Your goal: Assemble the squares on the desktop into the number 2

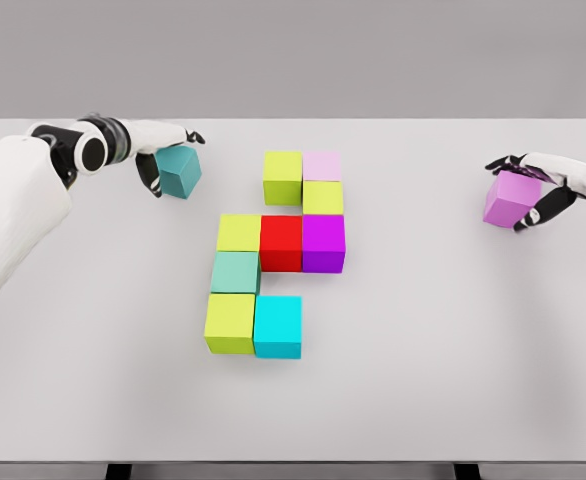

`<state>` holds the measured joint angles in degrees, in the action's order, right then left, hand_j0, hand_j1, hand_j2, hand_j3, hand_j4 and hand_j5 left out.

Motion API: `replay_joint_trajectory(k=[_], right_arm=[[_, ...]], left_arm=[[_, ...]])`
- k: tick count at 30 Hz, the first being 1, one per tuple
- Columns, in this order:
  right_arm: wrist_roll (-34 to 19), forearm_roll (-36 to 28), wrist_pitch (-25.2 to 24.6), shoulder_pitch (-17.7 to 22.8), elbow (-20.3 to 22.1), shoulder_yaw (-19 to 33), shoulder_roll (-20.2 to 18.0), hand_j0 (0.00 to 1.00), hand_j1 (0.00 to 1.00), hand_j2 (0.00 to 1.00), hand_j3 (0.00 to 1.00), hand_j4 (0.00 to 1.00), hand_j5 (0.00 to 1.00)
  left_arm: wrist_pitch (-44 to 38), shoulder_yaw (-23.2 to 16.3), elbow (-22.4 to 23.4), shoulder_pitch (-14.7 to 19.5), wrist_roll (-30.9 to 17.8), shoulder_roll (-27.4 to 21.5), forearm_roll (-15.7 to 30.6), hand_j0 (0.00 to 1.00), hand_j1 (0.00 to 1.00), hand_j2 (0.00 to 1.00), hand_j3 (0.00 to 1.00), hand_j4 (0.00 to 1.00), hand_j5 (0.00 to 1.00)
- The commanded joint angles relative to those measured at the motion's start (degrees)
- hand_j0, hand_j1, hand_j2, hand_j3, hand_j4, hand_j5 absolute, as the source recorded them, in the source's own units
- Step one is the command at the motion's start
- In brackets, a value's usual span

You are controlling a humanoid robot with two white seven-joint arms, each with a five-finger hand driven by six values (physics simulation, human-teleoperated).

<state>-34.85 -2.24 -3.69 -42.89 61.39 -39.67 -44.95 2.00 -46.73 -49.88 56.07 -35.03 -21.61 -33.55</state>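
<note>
Now from the head view: white desktop (453, 350) spread wide, with a cluster of coloured cubes packed together in the middle. Up top, a lime cube (283, 177) touching a pale pink cube (322, 166), and a second lime cube (323, 198) tucked right under the pink. Below that, a row of three pressed side by side: yellow-green cube (239, 232), red cube (281, 243), magenta cube (323, 243). Under the yellow-green, a mint cube (235, 272); lower again, another lime cube (230, 322) flush against a cyan cube (278, 326). Over at far left, left hand (163, 150) reaching in from its white arm, fingers still open around a teal cube (181, 171), not yet closed on it, cube tilted, well apart from the cluster. At far right, right hand (538, 185) wrapped around a violet cube (512, 198), fingers closed on its top and near side, also well clear of the central group.
</note>
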Motion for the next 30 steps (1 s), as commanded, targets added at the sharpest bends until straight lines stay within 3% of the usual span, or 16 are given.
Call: replay_joint_trajectory(k=[1, 4, 7, 10, 15, 23, 25, 28, 30], right_arm=[[-0.2, -0.1, 0.3, 0.0, 0.0, -0.2, 0.2, 0.67, 0.67, 0.67, 0.67, 0.67, 0.67], [-0.2, 2.1, 1.7, 0.0, -0.1, -0.2, 0.2, 0.6, 0.6, 0.6, 0.6, 0.6, 0.6], [-0.2, 3.5, 3.8, 0.1, 0.0, -0.1, 0.2, 0.38, 0.38, 0.38, 0.38, 0.38, 0.38], [-0.2, 3.6, 6.4, 0.0, 0.8, -0.1, 0.2, 0.38, 0.38, 0.38, 0.38, 0.38, 0.38], [-0.2, 3.6, 20.0, 0.0, 5.0, 0.1, -1.3, 0.42, 0.42, 0.42, 0.42, 0.42, 0.42], [-0.2, 3.8, 33.2, 1.5, 24.6, -1.2, -7.5, 0.42, 0.42, 0.42, 0.42, 0.42, 0.42], [-0.2, 3.8, 38.6, 2.5, 28.8, -1.2, -9.0, 0.42, 0.42, 0.42, 0.42, 0.42, 0.42], [-0.2, 3.8, 38.7, 3.7, 31.6, -2.5, -9.8, 0.42, 0.42, 0.42, 0.42, 0.42, 0.42], [-0.2, 3.8, 38.7, 4.1, 36.4, -4.1, -10.8, 0.42, 0.42, 0.42, 0.42, 0.42, 0.42]], left_arm=[[0.1, 0.1, 0.5, 0.0, 0.0, 0.2, -0.3, 1.0, 1.0, 1.0, 1.0, 1.0, 1.0], [0.1, 0.1, 0.6, 0.0, 0.0, 0.2, -0.3, 1.0, 1.0, 1.0, 1.0, 1.0, 1.0], [0.1, 0.1, 2.1, 0.1, 0.0, 0.6, -0.3, 0.95, 0.95, 0.95, 0.95, 0.95, 0.95], [0.1, 0.1, 2.1, 0.1, 0.0, 0.6, -0.3, 0.82, 0.82, 0.82, 0.82, 0.82, 0.82], [-0.2, 0.2, 2.2, 0.1, 0.0, 0.9, -0.2, 0.61, 0.61, 0.61, 0.61, 0.61, 0.61], [-1.0, 0.9, 2.1, 0.1, 0.0, 1.0, 0.4, 0.5, 0.5, 0.5, 0.5, 0.5, 0.5], [-1.0, 1.2, 1.7, 0.1, 0.0, 1.0, 0.5, 0.49, 0.49, 0.49, 0.49, 0.49, 0.49], [-1.1, 1.3, 1.4, 0.4, 0.0, 1.0, 0.8, 0.49, 0.49, 0.49, 0.49, 0.49, 0.49], [-1.6, 1.5, 1.2, 0.4, 0.0, 1.0, 1.0, 0.49, 0.49, 0.49, 0.49, 0.49, 0.49]])
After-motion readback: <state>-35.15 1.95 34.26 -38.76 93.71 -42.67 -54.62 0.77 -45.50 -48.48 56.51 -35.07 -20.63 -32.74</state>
